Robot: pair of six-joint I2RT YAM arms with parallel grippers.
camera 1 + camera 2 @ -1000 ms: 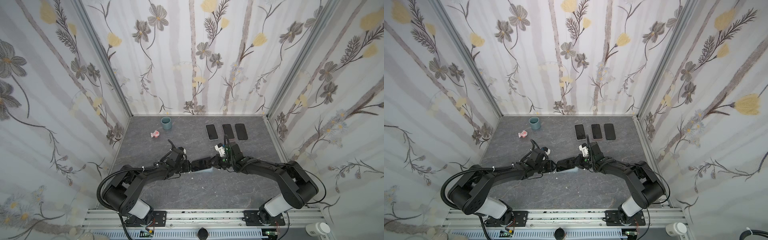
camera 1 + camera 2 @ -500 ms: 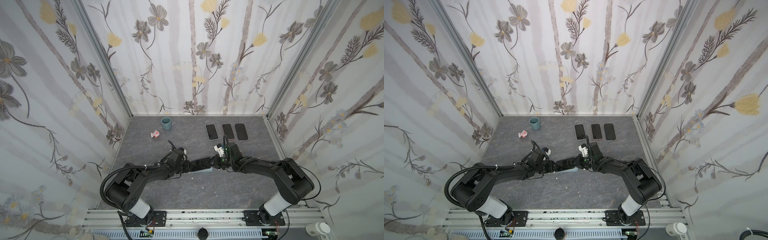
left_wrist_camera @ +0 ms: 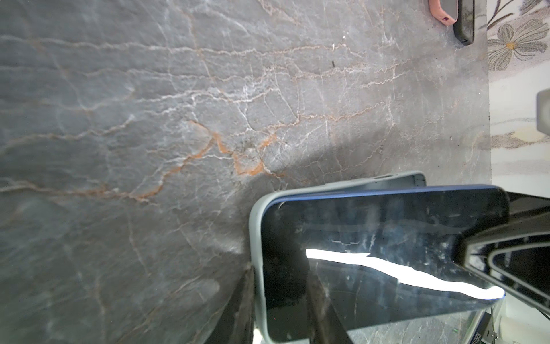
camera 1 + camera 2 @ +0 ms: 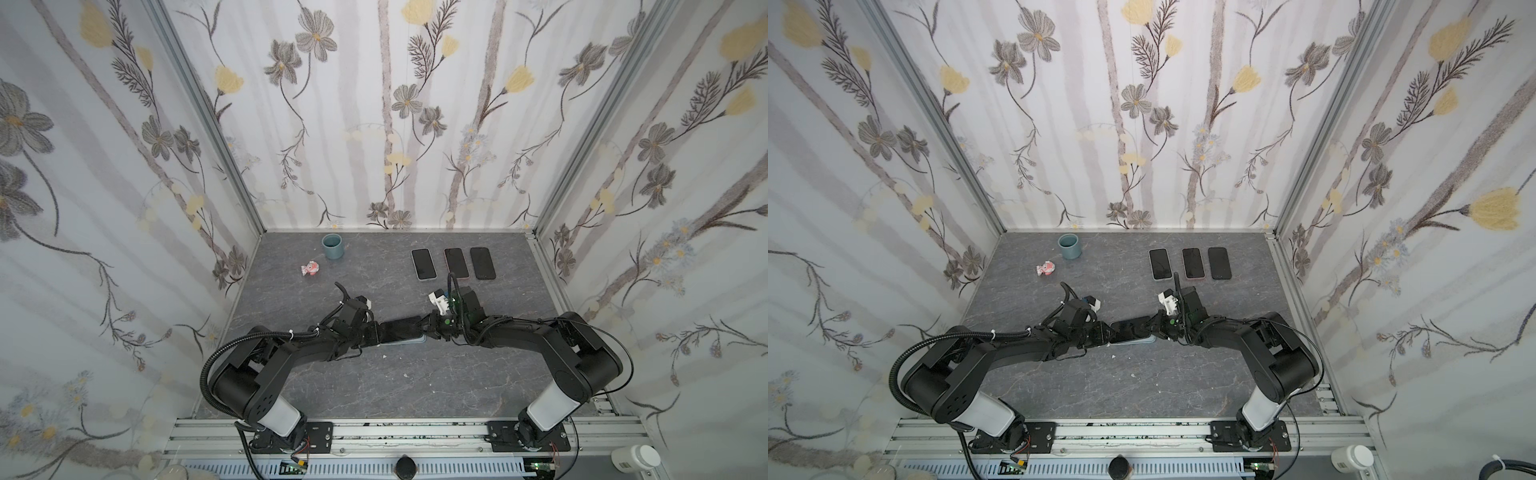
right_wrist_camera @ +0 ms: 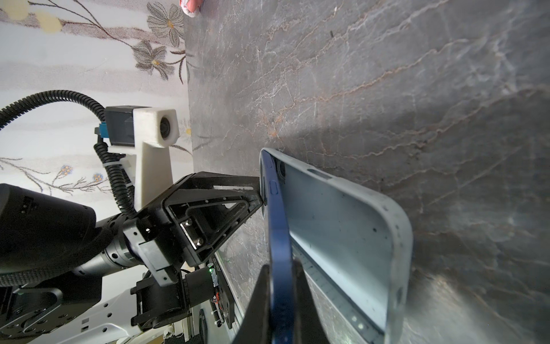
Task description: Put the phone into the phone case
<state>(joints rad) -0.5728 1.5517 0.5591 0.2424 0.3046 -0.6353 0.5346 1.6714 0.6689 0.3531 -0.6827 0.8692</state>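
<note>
Right wrist: my right gripper (image 5: 281, 269) pinches the dark-blue phone (image 5: 278, 226), tilted into the pale grey silicone case (image 5: 342, 226); left gripper (image 3: 279, 297) narrowly clamps its end; lettering (image 5: 216, 266) blurred.

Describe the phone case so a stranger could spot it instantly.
On the grey stone table, look mid-table, in front of the three phones near the back wall. The phone case is pale grey-blue, and unlike those, its blue-edged phone sits tilted, partly in.
</note>
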